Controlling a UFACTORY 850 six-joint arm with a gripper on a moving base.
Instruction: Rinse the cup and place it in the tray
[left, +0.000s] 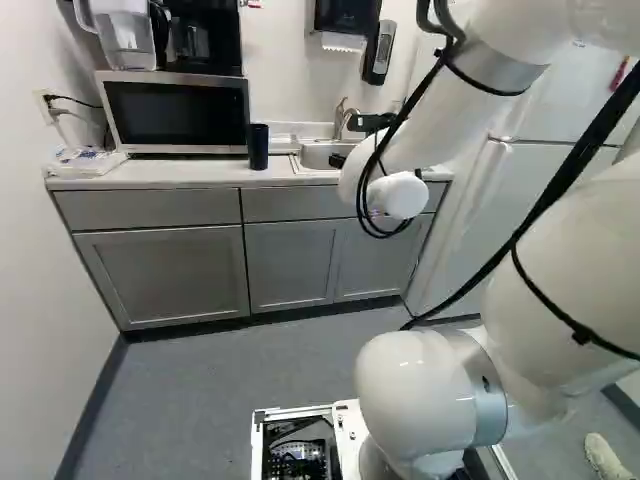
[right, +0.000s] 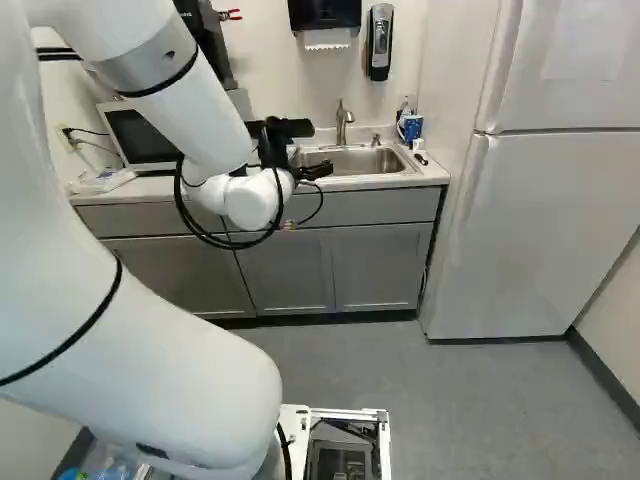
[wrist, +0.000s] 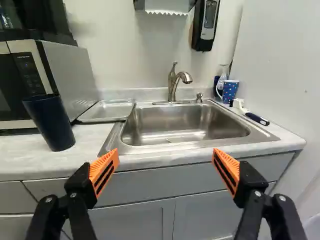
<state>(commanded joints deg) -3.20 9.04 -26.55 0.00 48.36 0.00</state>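
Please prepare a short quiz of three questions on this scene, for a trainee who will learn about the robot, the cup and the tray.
1. True or false: the gripper is open, with nothing between its fingers.

2. Where does the tall dark blue cup stand?
a) on the floor
b) on the counter
c) on top of the fridge

3. Fill in the one missing word: the metal tray lies between the microwave and the ____.

Key: 1 true; 2 b; 3 sink
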